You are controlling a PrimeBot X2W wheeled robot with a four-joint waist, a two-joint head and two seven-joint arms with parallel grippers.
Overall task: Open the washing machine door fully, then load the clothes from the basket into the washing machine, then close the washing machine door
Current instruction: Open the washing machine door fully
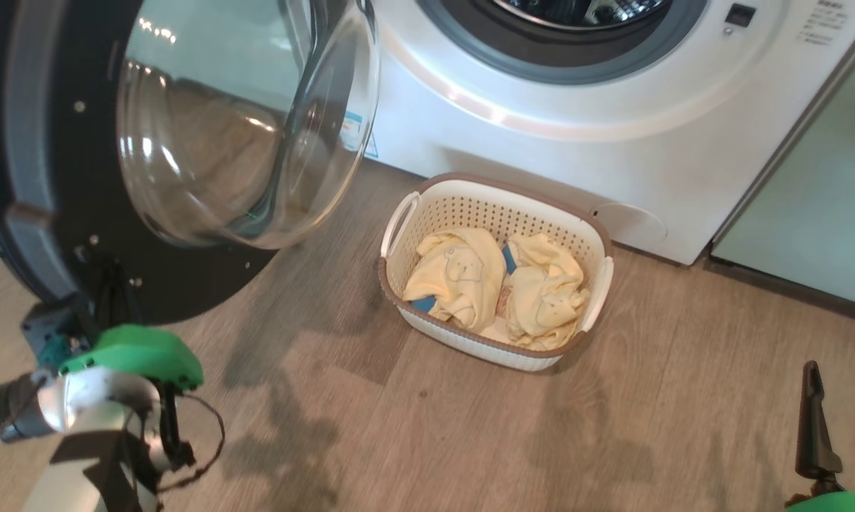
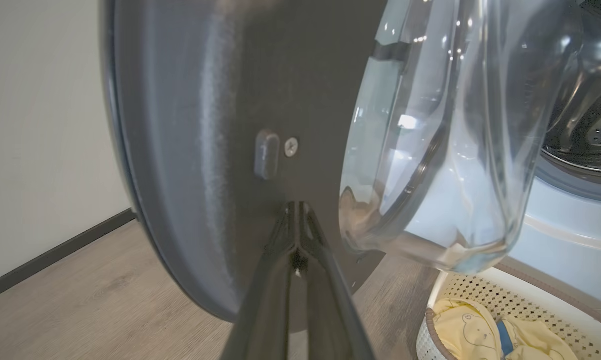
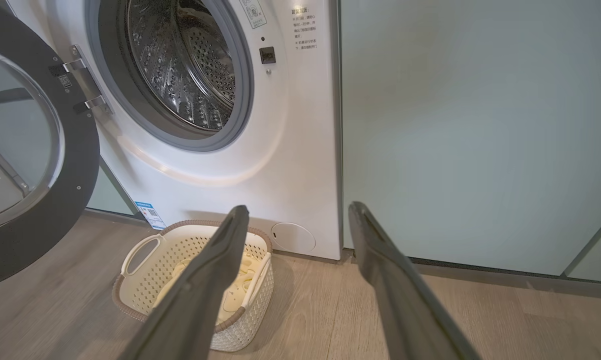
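The washing machine (image 1: 541, 135) stands with its steel drum (image 3: 185, 65) exposed. Its door (image 1: 57, 178) is swung out to the left, the glass bowl (image 1: 242, 128) bulging toward me. My left gripper (image 1: 114, 281) is shut, its tips (image 2: 296, 205) pressed together against the inner black rim of the door (image 2: 205, 125) near its lower edge. The basket (image 1: 484, 210) sits on the floor in front of the machine, with pale yellow clothes (image 1: 463, 274) bundled inside. My right gripper (image 1: 843, 405) hovers open at the lower right, well short of the basket (image 3: 145, 280), nothing between its fingers (image 3: 230, 235).
A mint-green cabinet panel (image 3: 480, 125) stands right of the machine. A pale wall with a dark baseboard (image 2: 55, 250) lies behind the open door. Wood floor (image 1: 427, 427) stretches between me and the basket. An energy sticker (image 3: 150, 215) marks the machine's lower left.
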